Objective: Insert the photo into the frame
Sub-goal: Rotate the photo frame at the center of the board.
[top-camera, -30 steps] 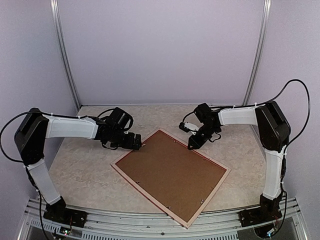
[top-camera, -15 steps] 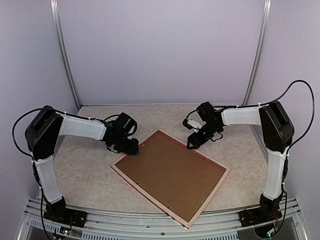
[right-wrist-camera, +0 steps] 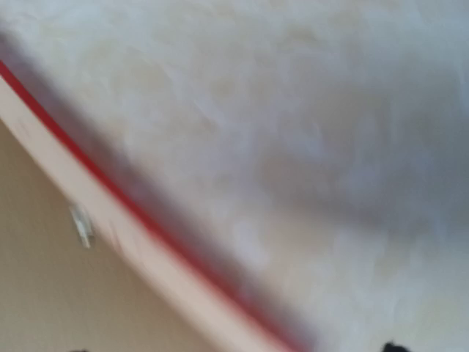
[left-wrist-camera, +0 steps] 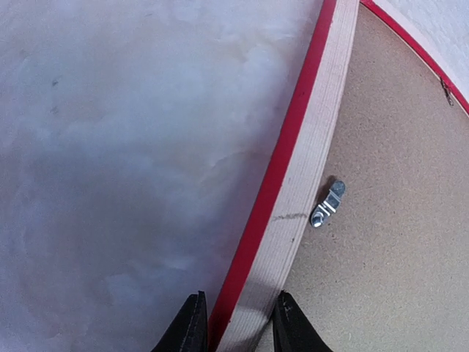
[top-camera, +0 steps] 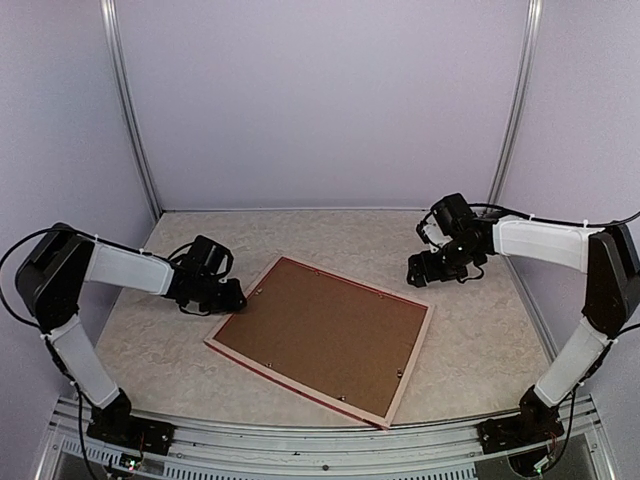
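Observation:
The frame (top-camera: 413, 358) lies face down at the table's middle, pale wood rim up and a red edge along its sides. A brown backing board (top-camera: 320, 335) fills its back, so the photo is hidden. My left gripper (top-camera: 232, 298) sits midway along the frame's left edge. In the left wrist view its fingers (left-wrist-camera: 192, 326) press both sides of the frame's rail (left-wrist-camera: 315, 169), shut on it, beside a metal turn clip (left-wrist-camera: 327, 204). My right gripper (top-camera: 415, 275) hangs open just off the frame's far right corner. Its wrist view is blurred and shows the rail (right-wrist-camera: 132, 249) running diagonally.
The marbled tabletop (top-camera: 480, 350) surrounds the frame on all sides. Purple walls and two metal posts (top-camera: 130, 120) close the back. The arm bases stand on the rail at the near edge.
The frame has swung and slid toward the left. My left gripper closed on its rail and drew back leftward. My right gripper opened and moved right, off the frame's far edge.

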`<state>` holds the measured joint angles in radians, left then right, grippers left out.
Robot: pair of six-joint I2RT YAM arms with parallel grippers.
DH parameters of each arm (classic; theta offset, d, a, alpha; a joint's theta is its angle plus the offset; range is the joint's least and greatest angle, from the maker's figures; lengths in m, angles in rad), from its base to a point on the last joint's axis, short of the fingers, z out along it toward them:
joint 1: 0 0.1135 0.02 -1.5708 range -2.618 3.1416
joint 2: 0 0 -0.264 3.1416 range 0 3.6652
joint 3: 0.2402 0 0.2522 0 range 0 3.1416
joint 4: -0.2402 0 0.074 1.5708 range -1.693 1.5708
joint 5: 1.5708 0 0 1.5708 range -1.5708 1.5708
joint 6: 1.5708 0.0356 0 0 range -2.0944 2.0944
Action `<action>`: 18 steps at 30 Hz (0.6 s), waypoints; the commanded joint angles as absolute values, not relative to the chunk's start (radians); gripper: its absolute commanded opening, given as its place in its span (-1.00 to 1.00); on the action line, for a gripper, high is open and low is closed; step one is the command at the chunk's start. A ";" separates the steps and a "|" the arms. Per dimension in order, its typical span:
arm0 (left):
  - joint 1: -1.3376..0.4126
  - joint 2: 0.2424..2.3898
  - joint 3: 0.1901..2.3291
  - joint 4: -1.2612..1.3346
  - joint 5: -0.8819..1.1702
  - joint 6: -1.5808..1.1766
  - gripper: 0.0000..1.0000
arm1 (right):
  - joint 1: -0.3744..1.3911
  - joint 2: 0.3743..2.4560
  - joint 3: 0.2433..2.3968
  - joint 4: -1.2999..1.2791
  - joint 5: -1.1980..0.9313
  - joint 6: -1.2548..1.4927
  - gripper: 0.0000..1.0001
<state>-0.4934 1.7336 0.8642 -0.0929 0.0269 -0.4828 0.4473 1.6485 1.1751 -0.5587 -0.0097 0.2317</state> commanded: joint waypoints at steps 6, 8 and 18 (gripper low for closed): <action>-0.499 1.588 0.635 -0.032 0.036 -0.722 -0.53 | 0.446 1.546 0.987 -0.537 -0.044 0.422 0.85; -0.550 1.539 0.595 -0.035 0.022 -0.764 -0.51 | 0.450 1.538 0.954 -0.512 -0.067 0.440 0.82; -0.784 1.403 0.522 -0.096 -0.078 -0.899 -0.26 | 0.462 1.596 0.870 -0.427 -0.078 0.469 0.32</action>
<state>-0.7284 1.4376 0.5304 -0.0181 -0.0345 -0.8368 0.4549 1.5738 0.8825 -0.4828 -0.0822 0.4507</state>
